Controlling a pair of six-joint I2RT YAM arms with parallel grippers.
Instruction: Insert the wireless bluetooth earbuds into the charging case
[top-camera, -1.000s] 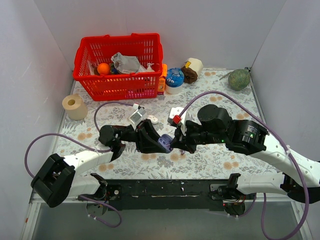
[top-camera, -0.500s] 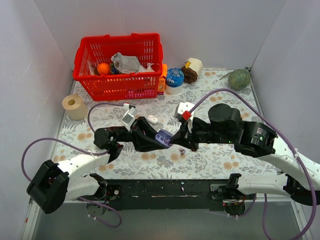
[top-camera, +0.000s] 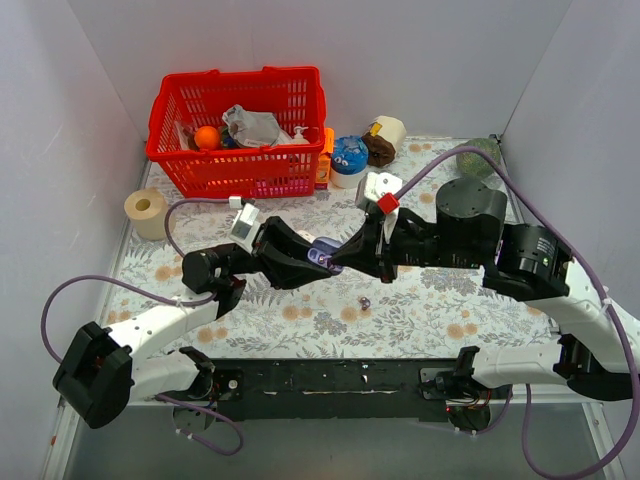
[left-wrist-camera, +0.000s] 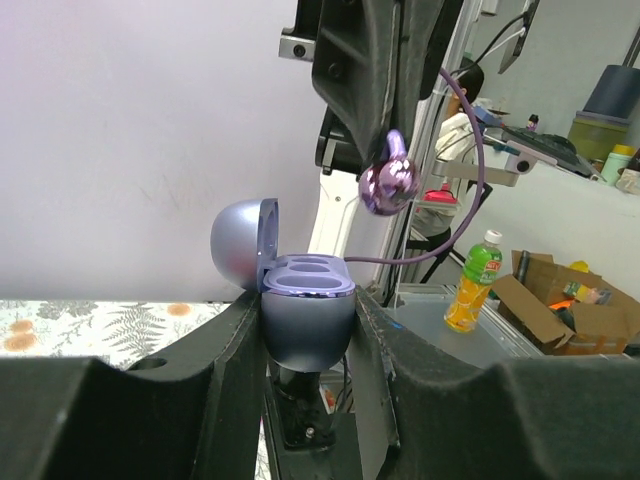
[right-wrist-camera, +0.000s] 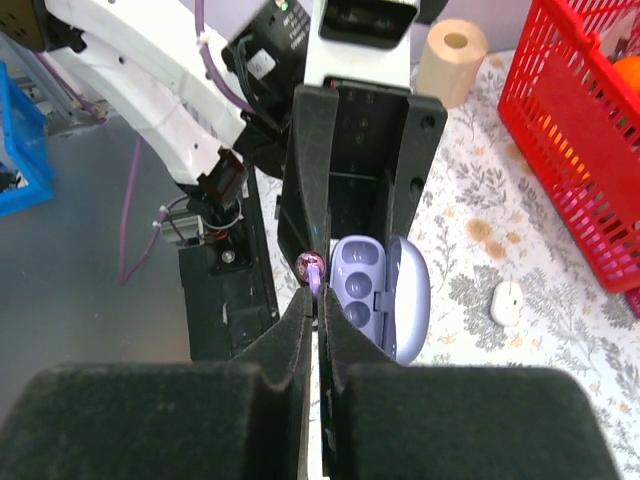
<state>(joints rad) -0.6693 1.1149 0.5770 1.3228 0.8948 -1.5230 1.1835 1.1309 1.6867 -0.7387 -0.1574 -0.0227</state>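
Note:
My left gripper is shut on the charging case, a lavender pebble held upright above the table with its lid swung open. Its wells look empty. My right gripper is shut on one shiny purple earbud, pinching its stem. In the left wrist view that earbud hangs just above and right of the case's open top, not touching it. A second earbud lies on the floral cloth below the two grippers.
A red basket of odds and ends stands at the back left, a paper roll at the left edge. A blue-topped tub and a brown item sit at the back. A small white object lies near the case.
Both grippers have risen and moved toward the back of the table, the left with the case, the right with the bud. The earbud on the cloth has not moved.

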